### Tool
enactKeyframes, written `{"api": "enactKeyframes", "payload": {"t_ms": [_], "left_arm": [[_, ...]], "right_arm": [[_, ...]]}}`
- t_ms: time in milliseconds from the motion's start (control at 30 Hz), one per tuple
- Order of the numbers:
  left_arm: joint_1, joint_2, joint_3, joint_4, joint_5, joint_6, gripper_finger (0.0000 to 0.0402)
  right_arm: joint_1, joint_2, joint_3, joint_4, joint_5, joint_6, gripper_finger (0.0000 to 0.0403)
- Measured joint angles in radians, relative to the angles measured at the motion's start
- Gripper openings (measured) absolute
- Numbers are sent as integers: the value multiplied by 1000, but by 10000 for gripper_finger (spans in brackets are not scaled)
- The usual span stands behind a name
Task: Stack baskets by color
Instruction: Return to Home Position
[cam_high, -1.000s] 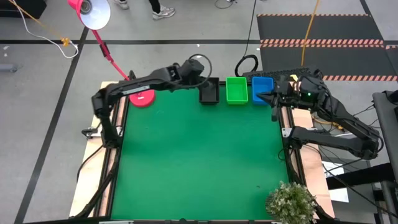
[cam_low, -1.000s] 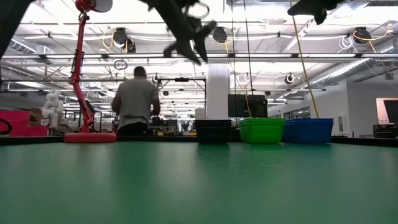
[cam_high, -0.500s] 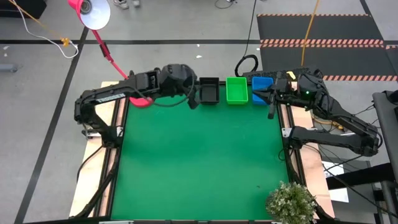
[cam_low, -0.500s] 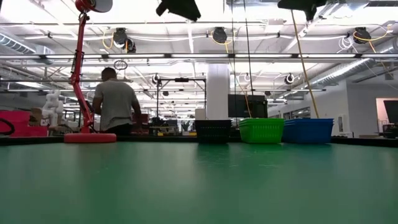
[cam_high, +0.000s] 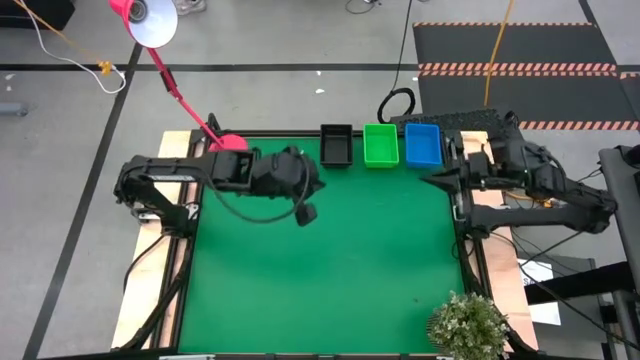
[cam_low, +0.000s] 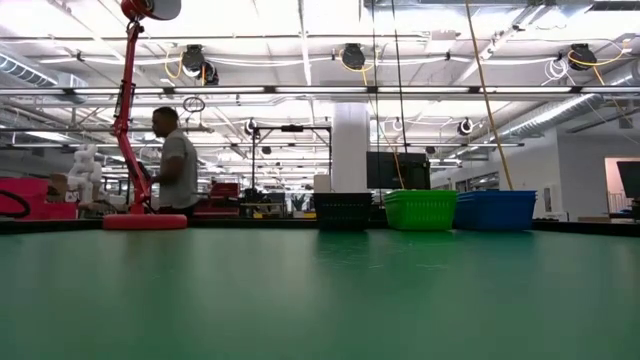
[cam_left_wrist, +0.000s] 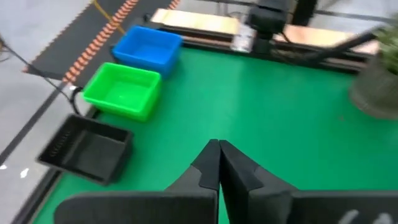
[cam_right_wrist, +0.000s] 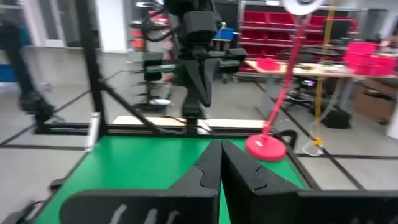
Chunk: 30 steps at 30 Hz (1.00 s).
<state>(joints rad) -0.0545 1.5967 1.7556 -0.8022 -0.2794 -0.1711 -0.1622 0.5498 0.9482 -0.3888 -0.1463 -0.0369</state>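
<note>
A black basket (cam_high: 336, 146), a green basket (cam_high: 381, 145) and a blue basket (cam_high: 423, 144) stand side by side on their bottoms along the table's far edge. They also show in the low view as black (cam_low: 343, 210), green (cam_low: 420, 209) and blue (cam_low: 495, 209). My left gripper (cam_high: 307, 212) hovers shut over the mat, left of and nearer than the black basket (cam_left_wrist: 87, 149), with nothing between its fingers (cam_left_wrist: 219, 155). My right gripper (cam_high: 432, 180) is shut and empty at the table's right edge, near side of the blue basket, pointing left.
A pink lamp base (cam_high: 228, 143) stands at the far left corner, its stem leaning out to the shade (cam_high: 150, 20). A potted plant (cam_high: 468, 325) sits at the near right corner. A person (cam_low: 175, 170) walks in the room behind. Bare green mat (cam_high: 330, 270) fills the middle.
My left gripper has drawn back from above the black basket toward the table's left and near side, rising out of the low view and turning as it went. My right gripper has swung a little from beside the blue basket toward the near edge. The baskets have stayed put.
</note>
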Motion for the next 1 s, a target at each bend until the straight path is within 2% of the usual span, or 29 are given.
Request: {"api": "enactKeyframes", "payload": {"t_ms": [167, 233, 467, 600, 733, 867, 1000], "left_arm": [[-112, -61, -6, -59, -19, -45, 3], [-158, -111, -53, -72, -43, -45, 4], [-253, -439, -399, 62, -69, -106, 4], [-245, -623, -552, 79, -70, -98, 2], [-223, -757, -649, 57, -77, -40, 15], [-208, -830, -718, 60, -140, -94, 21], [-191, -859, -805, 75, -107, 69, 4]], "right_arm": [[121, -4, 0, -6, 31, -9, 0], [164, 0, -1, -4, 47, -17, 0], [270, -15, -61, 28, 104, -69, 0], [283, -29, -101, 36, 119, -82, 0], [283, -46, -165, 46, 119, -77, 0], [282, -69, -252, 116, 125, -107, 0], [282, -98, -358, 224, 125, -107, 0]]}}
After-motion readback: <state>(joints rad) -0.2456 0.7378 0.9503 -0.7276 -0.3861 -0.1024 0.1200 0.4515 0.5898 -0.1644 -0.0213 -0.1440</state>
